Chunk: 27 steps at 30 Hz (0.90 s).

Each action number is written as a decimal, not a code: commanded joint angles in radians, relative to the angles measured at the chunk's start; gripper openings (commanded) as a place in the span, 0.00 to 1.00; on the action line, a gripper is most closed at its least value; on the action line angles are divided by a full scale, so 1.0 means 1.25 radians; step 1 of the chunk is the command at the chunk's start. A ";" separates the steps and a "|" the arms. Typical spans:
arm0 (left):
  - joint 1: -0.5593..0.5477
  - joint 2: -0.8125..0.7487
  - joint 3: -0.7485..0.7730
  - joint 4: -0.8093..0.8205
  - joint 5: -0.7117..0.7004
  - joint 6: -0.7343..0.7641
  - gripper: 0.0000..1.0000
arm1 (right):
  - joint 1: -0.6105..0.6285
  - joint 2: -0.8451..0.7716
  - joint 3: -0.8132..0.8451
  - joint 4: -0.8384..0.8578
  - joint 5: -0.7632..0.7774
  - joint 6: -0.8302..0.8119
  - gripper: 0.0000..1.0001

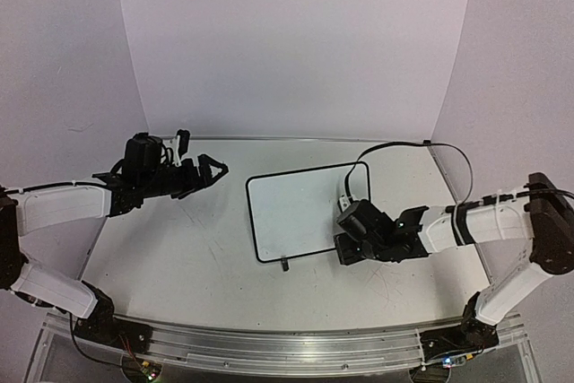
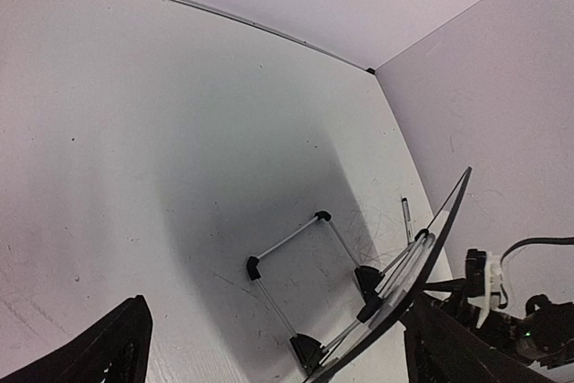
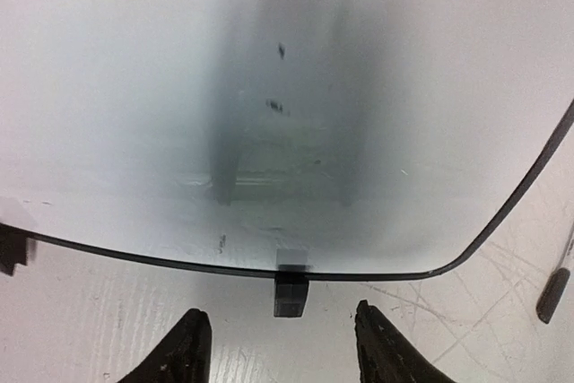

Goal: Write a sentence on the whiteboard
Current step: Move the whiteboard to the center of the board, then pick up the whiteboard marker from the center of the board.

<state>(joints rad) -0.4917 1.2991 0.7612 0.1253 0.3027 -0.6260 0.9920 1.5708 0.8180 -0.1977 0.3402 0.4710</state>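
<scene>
My right claw (image 1: 345,241) sits low at the right edge of the whiteboard (image 1: 300,213), lower right of centre in the overhead view. Its jaws stand partly apart and hold nothing. In its wrist view the two fingertips (image 3: 190,352) rise from the bottom of the frame, clear of a small black foot (image 3: 291,291) under the board's black rim. A few small dark marks (image 3: 276,105) show on the white surface; I cannot read them as words. A slim dark-tipped pen (image 3: 552,298) lies on the table (image 1: 179,257) at the right edge of that view, just off the board's rounded corner.

My left claw (image 1: 215,172) hangs over the table at centre left, well apart from the board, jaws spread wide and empty.
</scene>
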 commanded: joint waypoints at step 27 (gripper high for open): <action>-0.003 -0.120 -0.009 0.020 -0.038 0.043 0.99 | -0.711 0.005 0.120 -0.215 -0.374 -0.114 0.52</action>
<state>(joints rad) -0.4923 1.1675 0.7501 0.1241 0.2576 -0.5919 0.1212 1.4827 0.9242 -0.3999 0.0541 0.3643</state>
